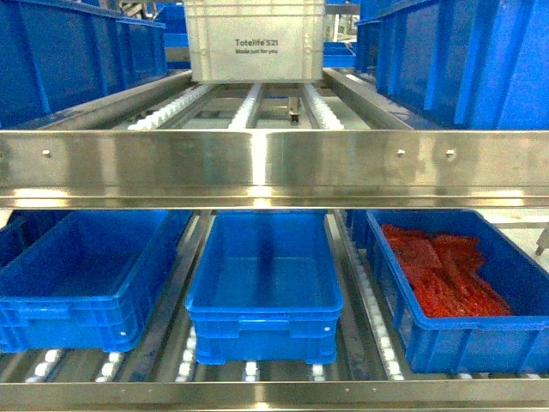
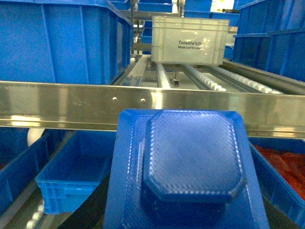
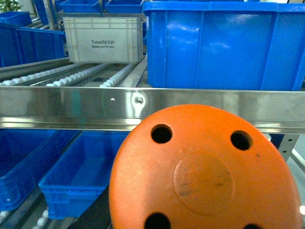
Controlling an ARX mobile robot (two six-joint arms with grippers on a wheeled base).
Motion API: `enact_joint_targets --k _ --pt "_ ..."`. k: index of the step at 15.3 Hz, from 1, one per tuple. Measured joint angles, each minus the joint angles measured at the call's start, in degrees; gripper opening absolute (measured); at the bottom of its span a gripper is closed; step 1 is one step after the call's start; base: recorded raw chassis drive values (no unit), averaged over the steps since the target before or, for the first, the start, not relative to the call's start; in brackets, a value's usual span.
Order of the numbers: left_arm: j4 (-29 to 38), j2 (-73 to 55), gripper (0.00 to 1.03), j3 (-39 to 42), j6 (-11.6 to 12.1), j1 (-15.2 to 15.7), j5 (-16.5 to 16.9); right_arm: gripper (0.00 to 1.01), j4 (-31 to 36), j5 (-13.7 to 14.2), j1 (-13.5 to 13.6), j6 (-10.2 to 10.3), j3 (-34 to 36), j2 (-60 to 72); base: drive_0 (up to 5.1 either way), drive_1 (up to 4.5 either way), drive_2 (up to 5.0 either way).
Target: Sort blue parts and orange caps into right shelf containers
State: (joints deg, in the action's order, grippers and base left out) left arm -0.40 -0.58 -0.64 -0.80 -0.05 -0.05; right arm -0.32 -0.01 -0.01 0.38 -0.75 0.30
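The shelf point(image 1: 274, 167) carries three low blue containers point(image 1: 264, 287), the right one point(image 1: 480, 343) already heaped with orange pieces. Close against the left wrist camera sits a blue part point(image 2: 188, 164), against the right an orange cap point(image 3: 205, 174); both look rigid, light and slick, best pinched across their edges. Both arms seem raised level with the front rail, and each end effector is clamped on its part.

The brushed steel shelf rail point(image 1: 274, 167) shone; blue plastic crates point(image 1: 264, 292) looked smooth; the blue octagonal part point(image 2: 193, 157) seemed finely ridged, perhaps printed.
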Motion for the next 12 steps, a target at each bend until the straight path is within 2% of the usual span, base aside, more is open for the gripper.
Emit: enact_joint_targets --k 12 --pt "0.0 0.0 0.41 0.0 0.0 0.0 0.1 0.43 -0.1 0.0 0.0 0.0 0.0 0.0 -4.9 2.49 2.5"
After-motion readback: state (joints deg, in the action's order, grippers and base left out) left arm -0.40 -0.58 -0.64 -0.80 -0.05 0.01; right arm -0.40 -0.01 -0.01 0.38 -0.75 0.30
